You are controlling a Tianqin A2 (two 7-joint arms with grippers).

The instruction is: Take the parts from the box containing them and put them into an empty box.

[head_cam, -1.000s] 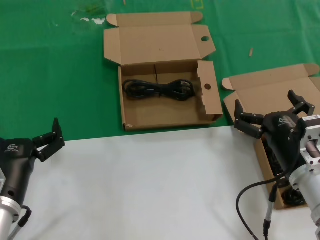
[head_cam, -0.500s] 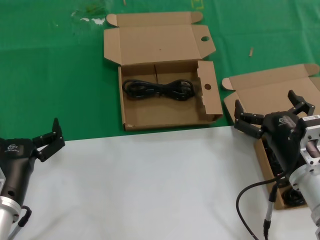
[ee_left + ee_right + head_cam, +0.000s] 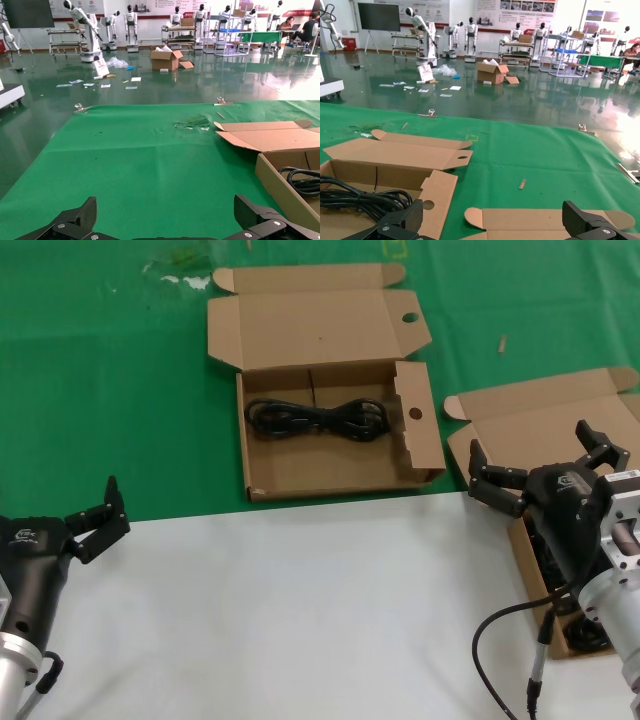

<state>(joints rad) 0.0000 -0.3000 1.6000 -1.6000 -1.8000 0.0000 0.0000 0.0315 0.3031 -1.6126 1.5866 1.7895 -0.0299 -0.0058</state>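
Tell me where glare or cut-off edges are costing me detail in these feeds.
Head view: evenly lit; right gripper hides much of the plain-lid box. Left wrist view: window glare washes the floor; cable bundle is cut by the frame edge. Right wrist view: floor glare too.

the box with round holes (image 3: 330, 455) sits open on the green mat (image 3: 120, 390), one black cable bundle (image 3: 318, 418) lying inside. right of it, the right gripper (image 3: 540, 472) hangs spread wide over the plain-lid box (image 3: 545, 420). left gripper (image 3: 98, 518) idles well left, fingers apart.
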